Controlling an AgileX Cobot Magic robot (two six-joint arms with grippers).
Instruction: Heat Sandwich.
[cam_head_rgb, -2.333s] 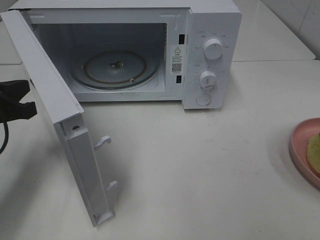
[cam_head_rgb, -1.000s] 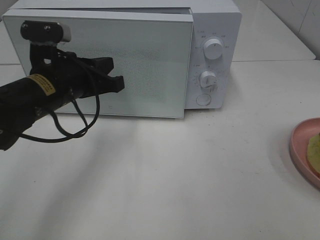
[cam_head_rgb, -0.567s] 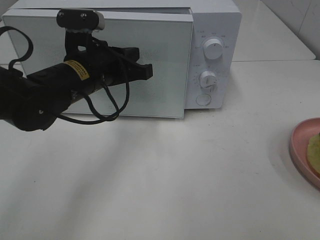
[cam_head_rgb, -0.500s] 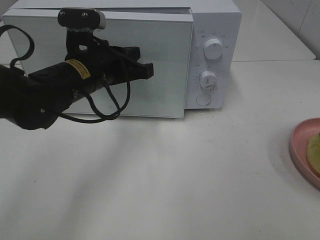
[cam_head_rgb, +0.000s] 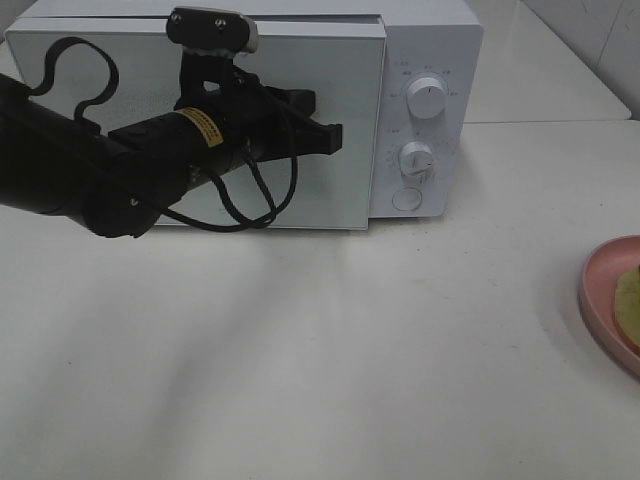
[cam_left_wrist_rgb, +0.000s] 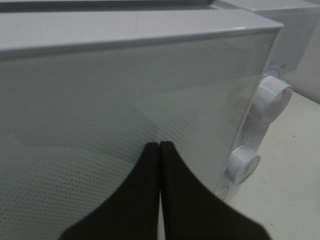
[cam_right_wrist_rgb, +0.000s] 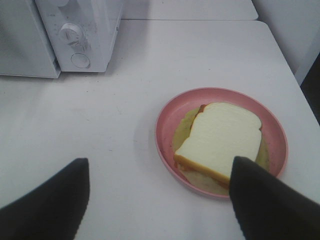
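White and bare, the surface carries a white microwave at the back and a pink plate off to the right side, well apart from it. On that plate lies the sandwich, white bread with a tan crust along its edges and a pale green leafy layer spreading out beneath it; in the high view only a sliver of plate and filling shows at the right edge. The microwave door looks shut or nearly so, and the left hand hangs just in front of the glass with its two fingers pressed together, holding nothing; whether it touches the door cannot be told. The right hand hovers near the plate with its fingers spread wide, one on each side of the wrist view, empty. The sandwich will likely be light, soft and easily crushed, and its layers may slide apart, the leaf perhaps being a little slick. A gentle grip across the two crust edges, squeezing the slices sideways rather than pressing down on the top, seems the safest hold; taking the plate by its rim instead would spare the bread altogether. The door would have to be open first.
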